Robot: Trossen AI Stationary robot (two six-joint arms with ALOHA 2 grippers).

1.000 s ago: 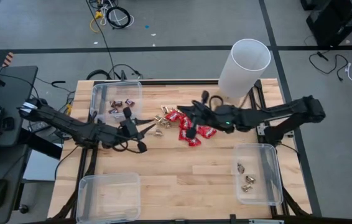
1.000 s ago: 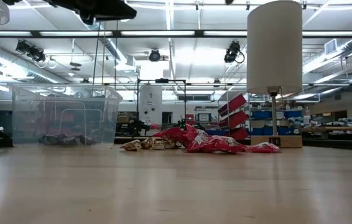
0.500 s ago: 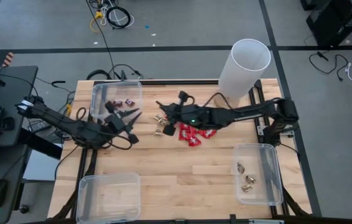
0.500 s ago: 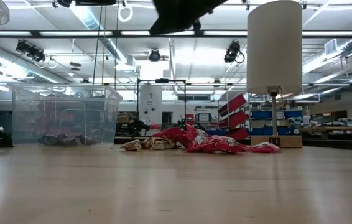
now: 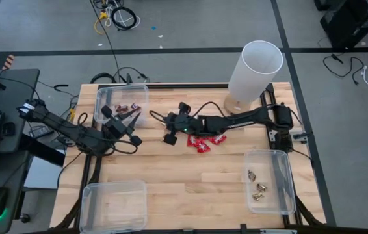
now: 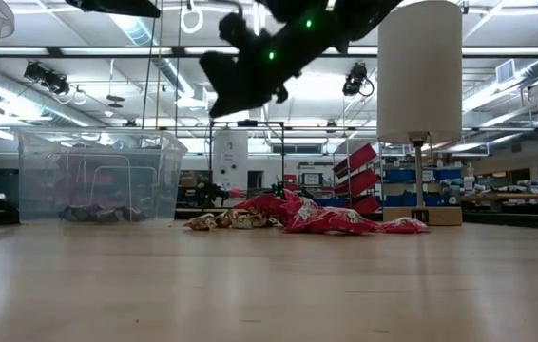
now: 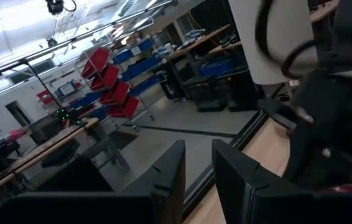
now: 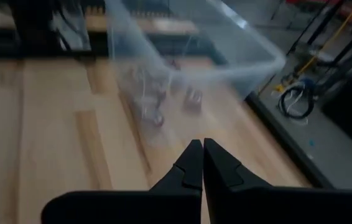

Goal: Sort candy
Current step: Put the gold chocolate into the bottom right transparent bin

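Your right gripper (image 5: 169, 138) hangs above the table just left of the candy pile (image 5: 200, 140). Its two dark fingers (image 8: 196, 163) are pressed tip to tip with nothing between them. In its wrist view it faces the dark-bar bin (image 8: 226, 46), with wrapped pieces blurred behind the clear wall.

Your left gripper (image 5: 132, 121) sits farther left of the pile, at the near edge of that bin (image 5: 101, 97). Its fingers (image 7: 170, 177) stand partly apart with a gap between them, and nothing shows in that gap.

The pile is the landmark. It lies mid-table: red packets (image 6: 331, 218) heaped on its right, a few gold pieces (image 6: 226, 220) on its left edge, under the right arm in the overhead view. Dark bars (image 5: 127, 108) lie in the bin to the pile's upper left. More gold pieces (image 5: 258, 190) lie in the bin (image 5: 287, 162) to its lower right. A third bin (image 5: 86, 195) sits to its lower left. A white cylinder (image 5: 254, 68) stands just behind the pile.

Judging by looks, each sweet is very light with a slick, crinkly wrapper. It should skate or slip under a glancing pinch. Take one across its firm middle, not the loose wrapper ends. Choose a piece at the pile's edge, clear of its neighbours.
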